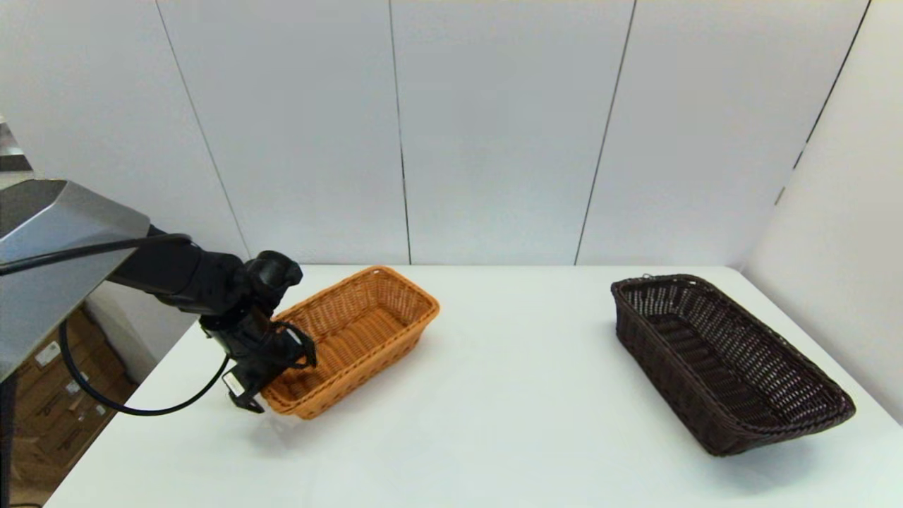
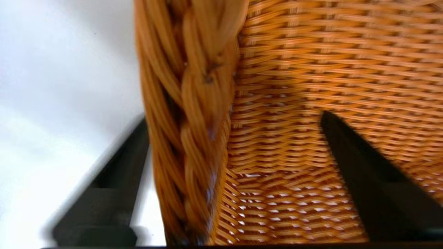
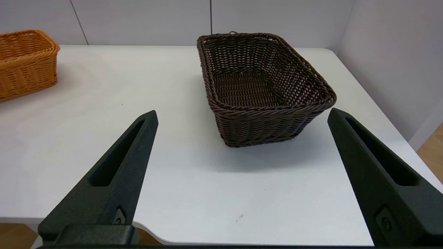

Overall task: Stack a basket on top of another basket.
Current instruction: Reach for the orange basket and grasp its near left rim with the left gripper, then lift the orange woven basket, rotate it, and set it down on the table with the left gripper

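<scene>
The orange-tan wicker basket sits on the left half of the white table, set at an angle. My left gripper is at its near-left end. In the left wrist view the gripper is open and straddles the braided rim: one finger stands outside the wall and the other inside the basket. The dark brown wicker basket rests on the right side of the table, far from the orange one. My right gripper hangs open near the table's front edge, facing the dark basket, with nothing between its fingers.
The white table ends at a grey panelled wall behind and a side wall on the right. Cardboard boxes stand on the floor off the table's left edge. A black cable loops under the left arm.
</scene>
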`<state>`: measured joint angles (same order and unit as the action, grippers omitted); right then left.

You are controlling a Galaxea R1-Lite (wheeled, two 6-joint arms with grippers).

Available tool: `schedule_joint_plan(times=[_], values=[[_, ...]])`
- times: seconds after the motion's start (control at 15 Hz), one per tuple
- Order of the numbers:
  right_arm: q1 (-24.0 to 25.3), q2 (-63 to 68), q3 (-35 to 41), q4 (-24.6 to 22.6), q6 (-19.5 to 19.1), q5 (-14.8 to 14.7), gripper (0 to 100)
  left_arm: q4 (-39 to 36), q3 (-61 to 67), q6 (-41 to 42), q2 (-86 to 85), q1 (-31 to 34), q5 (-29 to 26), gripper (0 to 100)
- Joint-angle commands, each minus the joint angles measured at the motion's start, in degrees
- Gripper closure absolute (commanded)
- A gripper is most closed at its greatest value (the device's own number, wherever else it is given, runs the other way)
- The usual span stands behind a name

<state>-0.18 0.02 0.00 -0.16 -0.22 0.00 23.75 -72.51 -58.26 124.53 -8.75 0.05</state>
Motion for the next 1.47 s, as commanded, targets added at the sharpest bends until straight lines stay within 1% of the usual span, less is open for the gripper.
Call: schedule_joint_plan(times=[0.07, 0.47, 0.67, 0.73, 0.93, 1.0, 1.13, 1.27, 1.33, 1.47], values=[[0.01, -0.02, 0.09, -0.02, -0.04, 0.0, 0, 0.07, -0.09, -0.1, -0.16, 0.23, 0.04, 100], [0.01, -0.02, 0.09, -0.02, -0.04, 0.0, 0, 0.07, 0.18, -0.28, -2.45, 0.23, -0.4, 100], [0.01, -0.02, 0.09, -0.02, -0.04, 0.0, 0, 0.07, 0.44, -0.36, -4.38, 0.23, -2.16, 100], [0.01, -0.02, 0.09, -0.02, -0.04, 0.0, 0, 0.07, 0.53, -0.28, -5.08, 0.23, -3.21, 100], [0.01, -0.02, 0.09, -0.02, -0.04, 0.0, 0, -1.25, 1.93, 0.78, -10.97, 0.23, -11.04, 100], [0.01, -0.02, 0.09, -0.02, -0.04, 0.0, 0, -2.48, 2.81, 1.83, -12.47, 0.14, -12.71, 100], [0.01, -0.02, 0.09, -0.02, -0.04, 0.0, 0, -6.17, 5.1, 3.24, -15.63, 0.05, -14.99, 100], [0.01, -0.02, 0.09, -0.02, -0.04, 0.0, 0, -9.68, 7.38, 3.85, -18.27, 0.05, -18.42, 100], [0.01, -0.02, 0.09, -0.02, -0.04, 0.0, 0, -10.48, 8.0, 5.26, -18.88, -0.04, -19.38, 100], [0.01, -0.02, 0.09, -0.02, -0.04, 0.09, 0, -10.3, 8.26, 10.97, -18.36, -2.32, -19.3, 100]])
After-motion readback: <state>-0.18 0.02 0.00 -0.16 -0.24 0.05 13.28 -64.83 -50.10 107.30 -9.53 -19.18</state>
